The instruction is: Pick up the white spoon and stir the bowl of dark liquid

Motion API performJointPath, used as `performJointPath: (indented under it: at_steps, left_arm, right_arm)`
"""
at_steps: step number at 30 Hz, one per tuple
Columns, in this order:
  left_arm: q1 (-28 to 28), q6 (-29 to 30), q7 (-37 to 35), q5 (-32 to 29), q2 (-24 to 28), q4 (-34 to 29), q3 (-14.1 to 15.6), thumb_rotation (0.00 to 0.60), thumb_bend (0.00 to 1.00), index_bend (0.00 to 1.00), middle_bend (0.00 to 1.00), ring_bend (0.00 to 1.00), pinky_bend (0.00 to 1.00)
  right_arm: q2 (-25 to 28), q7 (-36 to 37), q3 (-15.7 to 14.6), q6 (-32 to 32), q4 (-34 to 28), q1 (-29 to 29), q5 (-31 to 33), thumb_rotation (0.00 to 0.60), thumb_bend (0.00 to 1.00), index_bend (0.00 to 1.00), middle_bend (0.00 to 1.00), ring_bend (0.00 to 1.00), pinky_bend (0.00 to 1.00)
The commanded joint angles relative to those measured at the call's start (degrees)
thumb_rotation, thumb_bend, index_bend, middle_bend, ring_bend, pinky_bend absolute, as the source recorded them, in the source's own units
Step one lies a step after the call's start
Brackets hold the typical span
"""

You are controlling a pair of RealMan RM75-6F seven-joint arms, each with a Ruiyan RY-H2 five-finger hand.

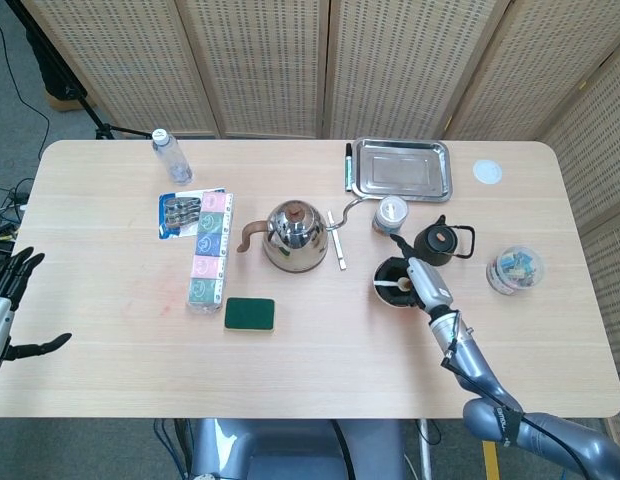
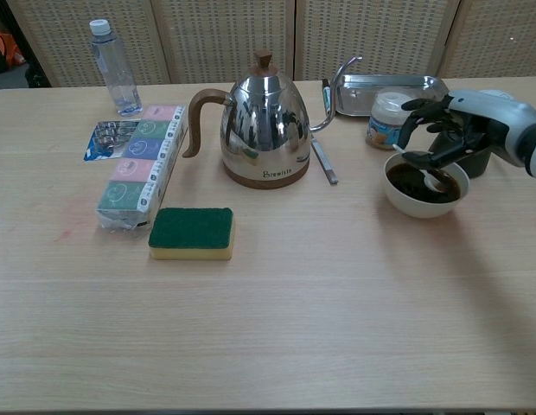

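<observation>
Fingers [image 2: 421, 111] of the right hand [image 2: 447, 130] are curled around the white spoon [image 2: 430, 175], holding it right over the bowl [image 2: 425, 185] with the spoon's scoop end down in the dark liquid [image 2: 415, 183]. From the head view the spoon [image 1: 391, 283] lies across the bowl [image 1: 388, 282] with the right hand [image 1: 424, 280] sitting on the bowl's right side. Can't really make out exactly which fingers pinch the handle, it's too small.

Using the kettle [image 2: 261, 127] as the landmark: the bowl is off to its right, well apart. A small jar [image 2: 387, 119] sits just behind the bowl, further right of the kettle's thin spout, and a metal tray [image 2: 388, 90] is behind that. A dark little pot [image 1: 442, 242] is right of the bowl, mostly hidden behind the hand in the chest view. A green sponge [image 2: 191, 233] sits in front-left of the kettle, a row of colourful packets [image 2: 137, 165] is left of it, and a water bottle [image 2: 111, 68] stands far back-left.

Left hand [image 1: 2, 310] is way off left of the kettle, over the table's left edge, fingers spread apart and holding nothing.
</observation>
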Motion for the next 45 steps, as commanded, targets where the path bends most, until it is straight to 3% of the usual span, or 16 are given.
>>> performJointPath:
  at_steps: [1, 6, 17, 22, 36, 45]
  left_arm:
    - [0.0, 0.1, -0.1, 0.2, 0.0, 0.0, 0.1, 0.490, 0.00, 0.00, 0.00, 0.00, 0.00]
    - [0.0, 0.0, -0.2, 0.4, 0.0, 0.2, 0.1, 0.492, 0.00, 0.00, 0.00, 0.00, 0.00]
    - [-0.2, -0.4, -0.5, -0.4, 0.1, 0.3, -0.1, 0.493, 0.00, 0.00, 0.00, 0.00, 0.00]
    - [-0.2, -0.4, -0.6, -0.6, 0.2, 0.3, -0.2, 0.491, 0.00, 0.00, 0.00, 0.00, 0.00]
    - [-0.2, -0.3, 1.0, 0.5, -0.3, -0.2, 0.4, 0.490, 0.00, 0.00, 0.00, 0.00, 0.00]
    - [-0.2, -0.3, 0.6, 0.3, -0.2, -0.1, 0.3, 0.492, 0.00, 0.00, 0.00, 0.00, 0.00]
  right_arm:
    - [1.0, -0.3, -0.6, 0.4, -2.0, -0.7, -0.4, 0.600, 0.47, 0.58, 0.00, 0.00, 0.00]
    - [0.4, -0.9, -0.5, 0.5, -3.5, -0.2, -0.7, 0.600, 0.47, 0.58, 0.00, 0.00, 0.00]
    - [-5.6, -1.9, 2.2, -2.9, 4.2, 4.1, 4.2, 0.600, 0.47, 0.58, 0.00, 0.00, 0.00]
    - [-5.2, -0.9, 3.4, -2.5, 5.5, 4.0, 4.4, 0.600, 0.47, 0.58, 0.00, 0.00, 0.00]
    - [3.6, 1.3, 0.3, -1.7, -3.6, -1.8, 3.2, 0.600, 0.47, 0.58, 0.00, 0.00, 0.00]
    - [1.7, 0.5, 0.9, -2.1, -4.5, -0.1, 3.1, 0.600, 0.47, 0.58, 0.00, 0.00, 0.00]
